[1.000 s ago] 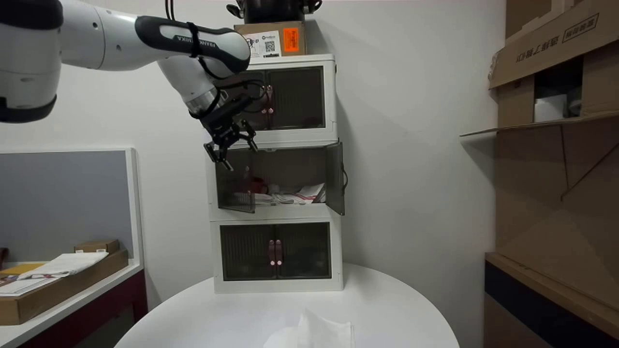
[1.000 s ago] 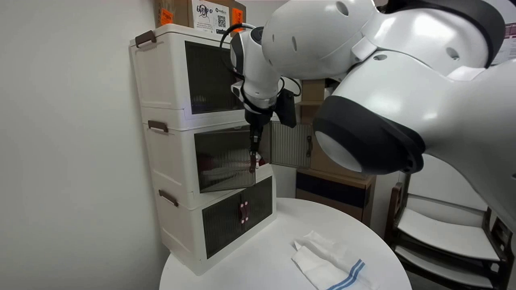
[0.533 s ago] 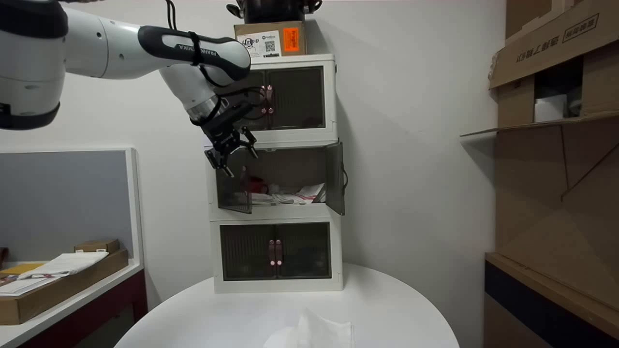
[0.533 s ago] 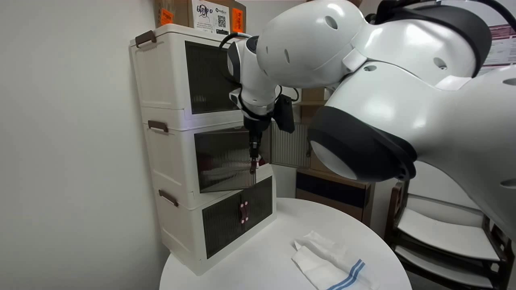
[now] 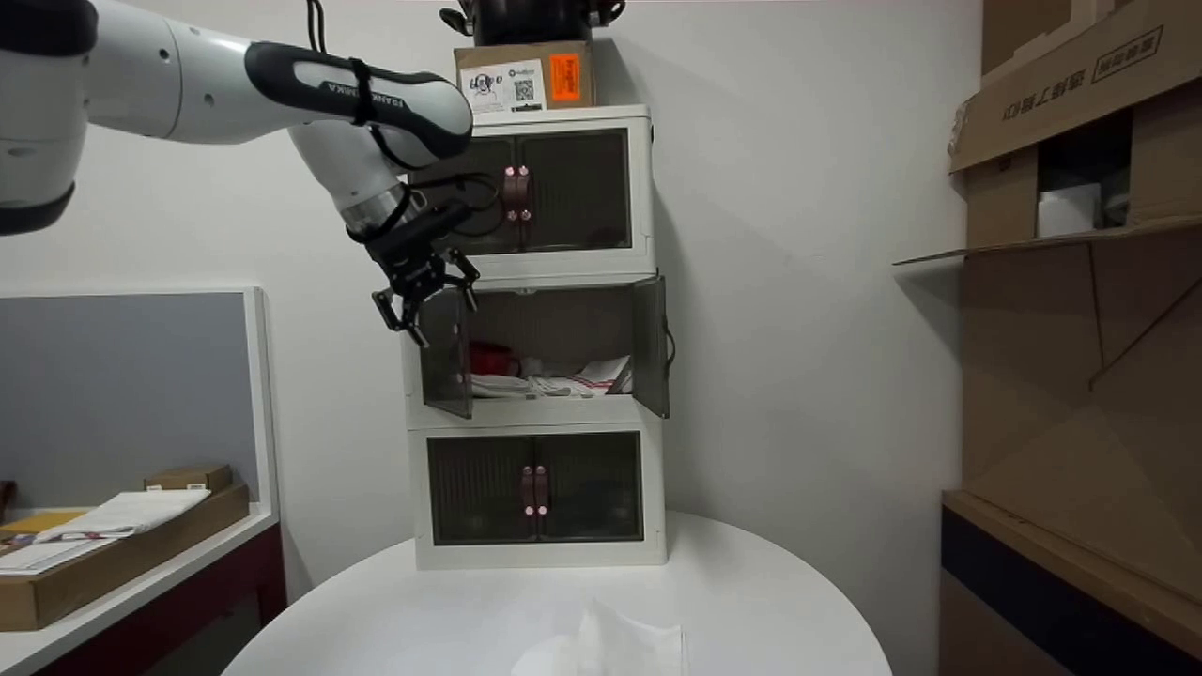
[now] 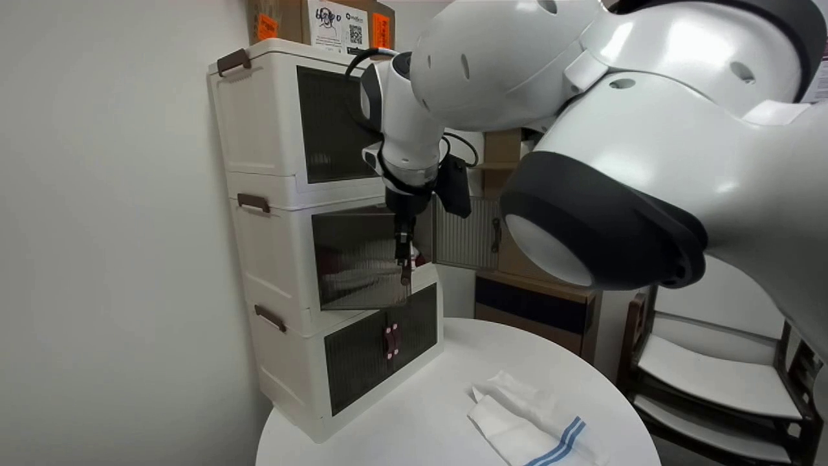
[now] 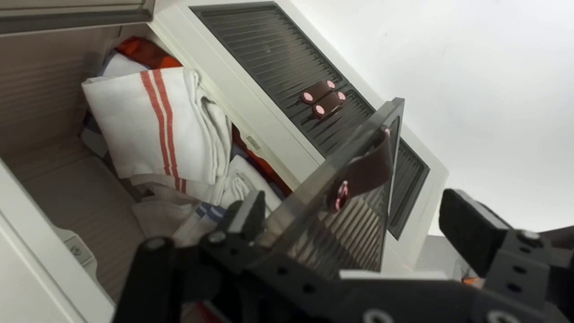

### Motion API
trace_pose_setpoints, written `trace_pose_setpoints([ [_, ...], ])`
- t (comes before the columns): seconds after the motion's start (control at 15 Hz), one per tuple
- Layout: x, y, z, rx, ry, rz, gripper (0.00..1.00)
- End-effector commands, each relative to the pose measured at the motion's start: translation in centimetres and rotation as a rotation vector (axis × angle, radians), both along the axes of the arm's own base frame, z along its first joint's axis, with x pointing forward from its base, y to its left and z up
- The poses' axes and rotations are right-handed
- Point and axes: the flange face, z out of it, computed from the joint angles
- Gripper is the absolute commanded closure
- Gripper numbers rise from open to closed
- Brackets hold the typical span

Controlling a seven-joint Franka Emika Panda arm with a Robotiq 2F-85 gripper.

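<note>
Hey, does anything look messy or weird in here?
A little. The middle doors of the cabinet stand open, while the top doors and bottom doors are shut. A white, blue-striped towel lies rumpled on the table, though other towels are inside the cabinet. I see nothing spilled or broken.

Three white plastic cabinets form one stack with six dark ribbed doors, two to a cabinet, and six brown strap handles, one to a door. There are three brown side handles, one round white table, one white cloth with two blue stripes, one black pot and one black two-fingered gripper. One folded white towel has two red stripes; other cloths overlap too much to count.
</note>
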Motion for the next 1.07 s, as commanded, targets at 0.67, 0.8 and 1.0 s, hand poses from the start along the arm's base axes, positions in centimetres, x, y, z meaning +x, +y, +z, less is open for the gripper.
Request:
trace_pose_setpoints([
  [0.67,-6.4,4.2,-1.1,0.301,0.160,-0.043,0.00],
  [0.8,-6.9,5.2,-0.6,0.340,0.165,-0.045,0.00],
  [1.0,-7.6,6.3,-0.3,0.380,0.180,-0.048,0.00],
])
